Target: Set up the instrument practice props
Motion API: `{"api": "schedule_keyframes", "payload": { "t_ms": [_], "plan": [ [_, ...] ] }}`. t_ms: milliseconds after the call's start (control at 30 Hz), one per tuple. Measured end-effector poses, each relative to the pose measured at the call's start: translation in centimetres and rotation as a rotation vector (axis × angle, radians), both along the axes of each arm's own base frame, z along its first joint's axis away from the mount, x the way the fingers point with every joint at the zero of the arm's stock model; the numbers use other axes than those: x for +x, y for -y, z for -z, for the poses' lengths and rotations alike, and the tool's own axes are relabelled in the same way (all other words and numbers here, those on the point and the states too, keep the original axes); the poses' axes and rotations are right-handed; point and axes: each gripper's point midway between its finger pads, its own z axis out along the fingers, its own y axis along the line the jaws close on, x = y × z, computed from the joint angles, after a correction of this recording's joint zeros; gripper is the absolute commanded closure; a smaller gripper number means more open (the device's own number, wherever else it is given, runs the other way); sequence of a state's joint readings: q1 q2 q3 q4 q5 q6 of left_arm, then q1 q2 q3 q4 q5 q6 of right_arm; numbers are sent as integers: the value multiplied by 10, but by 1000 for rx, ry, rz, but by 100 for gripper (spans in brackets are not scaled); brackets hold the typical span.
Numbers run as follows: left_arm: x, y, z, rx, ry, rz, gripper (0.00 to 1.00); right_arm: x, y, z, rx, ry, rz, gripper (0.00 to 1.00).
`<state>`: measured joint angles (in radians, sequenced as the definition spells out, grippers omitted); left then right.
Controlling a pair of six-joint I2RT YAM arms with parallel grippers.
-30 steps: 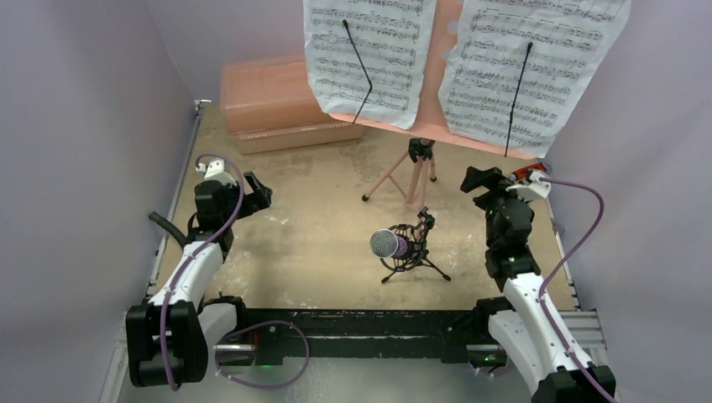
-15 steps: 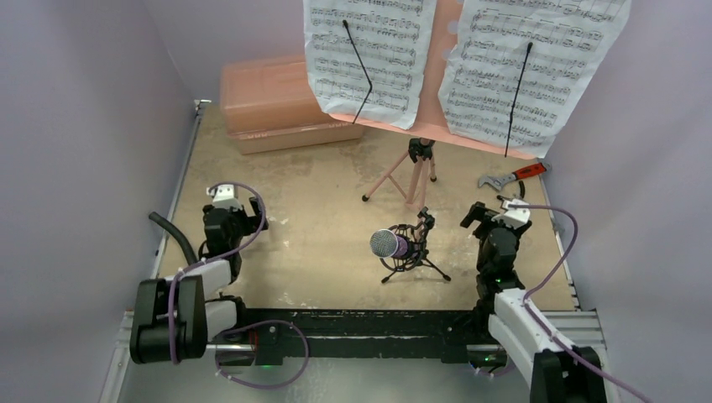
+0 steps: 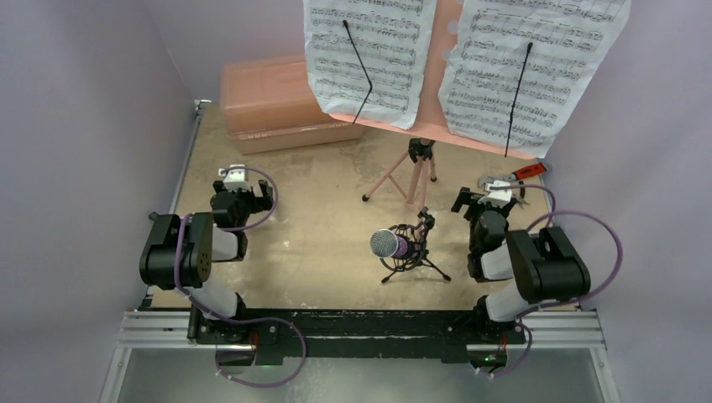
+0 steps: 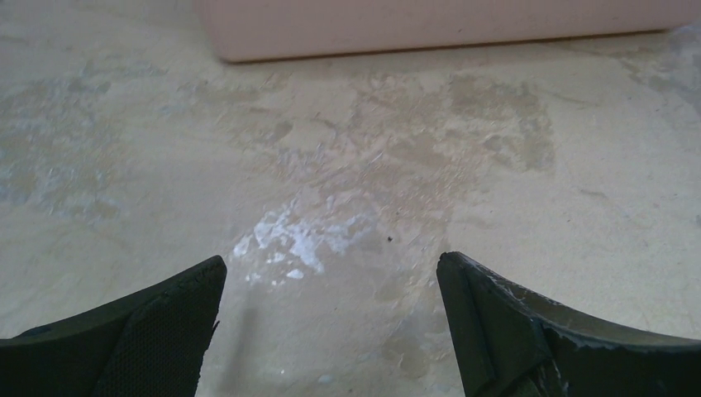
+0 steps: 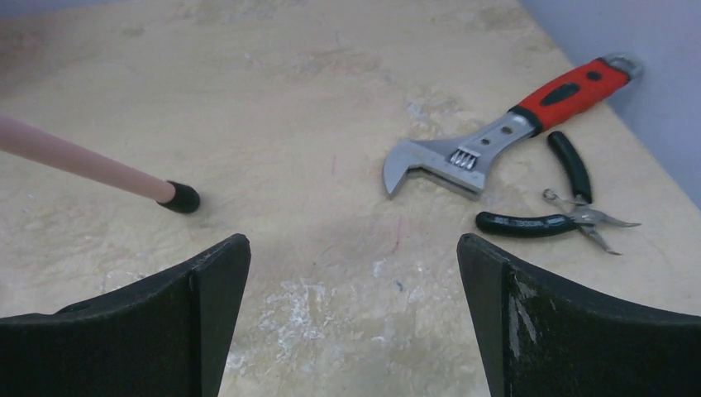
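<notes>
The pink music stand (image 3: 442, 92) stands at the back on its tripod legs (image 3: 389, 177), with white sheet-music pages (image 3: 369, 54) clipped across it. In front, the purple glitter microphone (image 3: 388, 244) sits in the small black tripod mic stand (image 3: 417, 257). My left gripper (image 3: 243, 188) is open over bare table, left of the mic, nothing between its fingers (image 4: 174, 318). My right gripper (image 3: 487, 198) is open to the right of the mic, holding nothing. One pink stand leg with a black foot (image 5: 178, 197) lies ahead of the right gripper (image 5: 354, 241), to its left.
A salmon-pink lidded case (image 3: 277, 101) sits at the back left, its near wall (image 4: 446, 25) ahead of the left gripper (image 4: 331, 260). A red-handled wrench (image 5: 496, 132) and black-handled pliers (image 5: 554, 211) lie by the right wall. Purple walls close in both sides.
Both arms have shifted at the elbows, still reaching forward. The right gripper is still near the wrench and pliers; the left is still over the table left of the mic. Both stayed open.
</notes>
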<state>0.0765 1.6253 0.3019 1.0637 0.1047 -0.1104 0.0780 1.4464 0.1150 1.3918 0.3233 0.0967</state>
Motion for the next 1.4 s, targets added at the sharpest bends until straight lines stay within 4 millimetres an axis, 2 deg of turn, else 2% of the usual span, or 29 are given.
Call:
{"api": "schedule_keyframes", "payload": {
  "t_ms": [100, 267, 600, 767, 867, 933, 1000, 1100, 1167, 1233, 1400],
  "plan": [
    [5, 5, -8, 14, 33, 25, 1, 15, -5, 14, -13, -38, -25, 2],
    [6, 5, -10, 25, 38, 30, 0, 37, -5, -15, -16, 48, -24, 2],
    [14, 10, -14, 46, 37, 46, 1, 38, 0, -24, -20, 78, 4, 2],
    [31, 15, -13, 58, 1, 51, 1, 38, 1, -26, -20, 86, 7, 2],
    [53, 18, -3, 71, -69, 75, 0, 38, 1, -26, -20, 87, 7, 2],
    [77, 35, 8, 118, -141, 176, 0, 38, 1, -26, -21, 87, 7, 2],
    [90, 58, 20, 178, -204, 273, 0, 38, 1, -26, -21, 87, 7, 2],
    [92, 107, 28, 250, -246, 442, 0, 38, 1, -26, -22, 87, 8, 2],
    [86, 127, 29, 273, -251, 523, 0, 38, 1, -26, -22, 87, 8, 2],
    [82, 133, 29, 280, -252, 562, 0, 38, 1, -26, -22, 87, 8, 2],
    [80, 131, 30, 279, -257, 589, 0, 38, 1, -26, -22, 87, 8, 2]
  ]
}}
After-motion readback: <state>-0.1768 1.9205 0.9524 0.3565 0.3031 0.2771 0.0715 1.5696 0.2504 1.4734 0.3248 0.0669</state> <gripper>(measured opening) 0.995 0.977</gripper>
